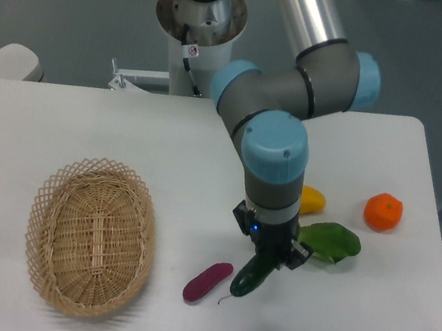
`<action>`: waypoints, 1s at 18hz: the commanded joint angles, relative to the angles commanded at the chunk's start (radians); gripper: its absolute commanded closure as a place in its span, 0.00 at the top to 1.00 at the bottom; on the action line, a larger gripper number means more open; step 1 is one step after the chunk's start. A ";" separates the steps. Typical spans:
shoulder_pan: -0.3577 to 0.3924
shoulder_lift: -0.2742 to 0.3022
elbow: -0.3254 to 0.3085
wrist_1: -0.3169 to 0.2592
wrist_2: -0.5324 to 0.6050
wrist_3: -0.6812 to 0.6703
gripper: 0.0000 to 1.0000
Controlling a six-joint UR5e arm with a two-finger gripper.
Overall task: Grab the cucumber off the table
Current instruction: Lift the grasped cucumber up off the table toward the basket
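Gripper [267,260] was clamped on the upper end of the cucumber [250,279], which hung tilted, its stem tip's height over the table [86,120] and any contact unclear. Purple piece [207,282] lay just beside it, wicker basket [92,234] well apart, bok choy [329,242] behind.

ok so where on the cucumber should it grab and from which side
Across the upper half, coming straight down from above, as the gripper appears to be doing. The cucumber is long and slim, tilted with its stem tip low, so the jaws span its narrow width; its upper part is hidden by the gripper.
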 joint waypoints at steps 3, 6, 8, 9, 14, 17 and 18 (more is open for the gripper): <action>-0.001 0.015 0.000 -0.011 -0.012 0.000 0.37; -0.012 0.018 0.000 -0.011 -0.020 0.000 0.37; -0.012 0.025 -0.002 -0.023 -0.020 -0.001 0.37; -0.012 0.028 -0.002 -0.032 -0.020 -0.001 0.37; -0.009 0.031 0.002 -0.037 -0.018 -0.001 0.37; -0.008 0.031 0.005 -0.035 -0.021 -0.001 0.37; -0.008 0.031 0.008 -0.035 -0.021 -0.001 0.37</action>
